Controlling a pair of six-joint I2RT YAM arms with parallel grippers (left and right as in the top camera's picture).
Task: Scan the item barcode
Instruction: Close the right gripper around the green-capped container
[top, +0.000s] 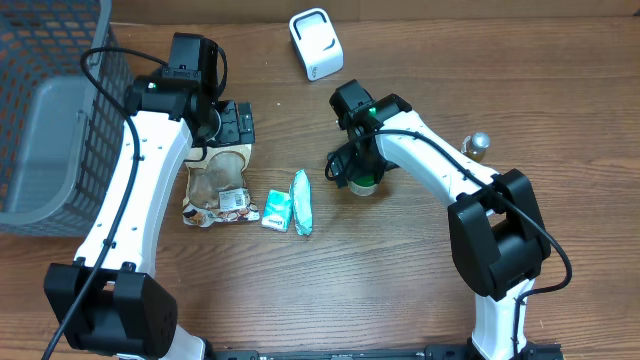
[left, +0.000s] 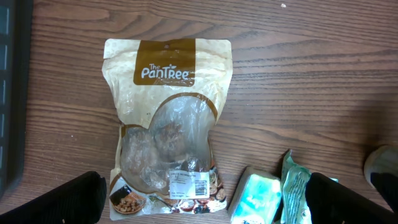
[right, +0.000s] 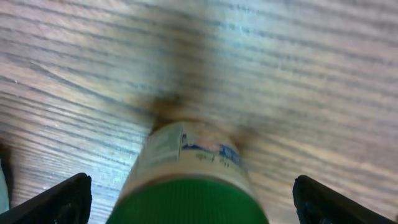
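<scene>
1. Wooden table (top: 400, 300), bearing all below.
2. Grey mesh basket (top: 45, 110), at the far left edge.
3. Pantree snack pouch (left: 165, 124), lying flat, label up, with a printed sticker near its lower edge. My left gripper (left: 208, 199) hangs over it, fingers spread to their widest, holding nothing.
4. White scanner (top: 316, 44), at the table's far side, well apart from both my grippers.
5. Green-capped jar (right: 186, 155), on the table right of centre, cap towards my wrist. My right gripper (right: 193, 202) straddles it, fingers wide with a gap on each side, gripping nothing.
6. Teal sachet (top: 302, 202) and small teal box (top: 276, 210), side by side between pouch and jar.
</scene>
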